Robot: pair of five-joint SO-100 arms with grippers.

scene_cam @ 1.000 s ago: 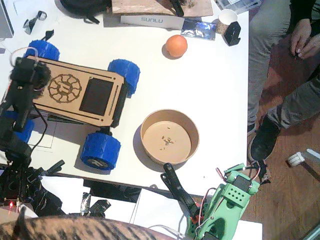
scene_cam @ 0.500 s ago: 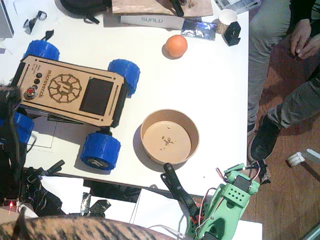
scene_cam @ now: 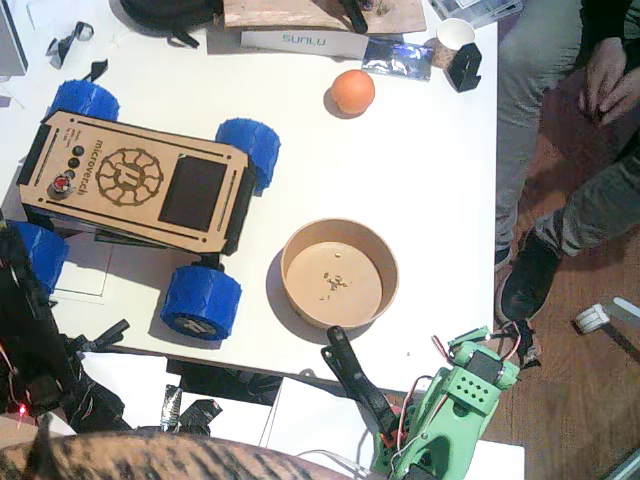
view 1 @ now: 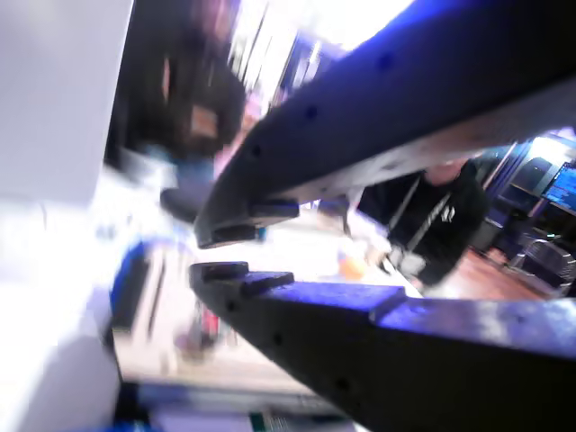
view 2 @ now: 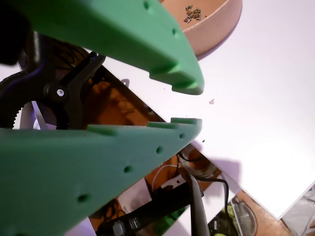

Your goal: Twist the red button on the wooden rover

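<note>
Red button [scene_cam: 62, 186] sits at 9 o'clock end of the wooden rover [scene_cam: 140, 181], untouched by anything; can't tell if twisted. Left gripper [view 1: 220, 255] off the rover, jaws slightly apart, empty. Right gripper [view 2: 189, 105] parked at 5 o'clock, parted, empty

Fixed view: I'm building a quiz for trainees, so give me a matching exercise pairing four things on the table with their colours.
Things:
1. button in the wooden rover
2. rover wheels
3. ball
4. bowl

Colours:
A. blue
B. brown
C. red
D. orange

Pairs: 1-C, 2-A, 3-D, 4-B
</note>
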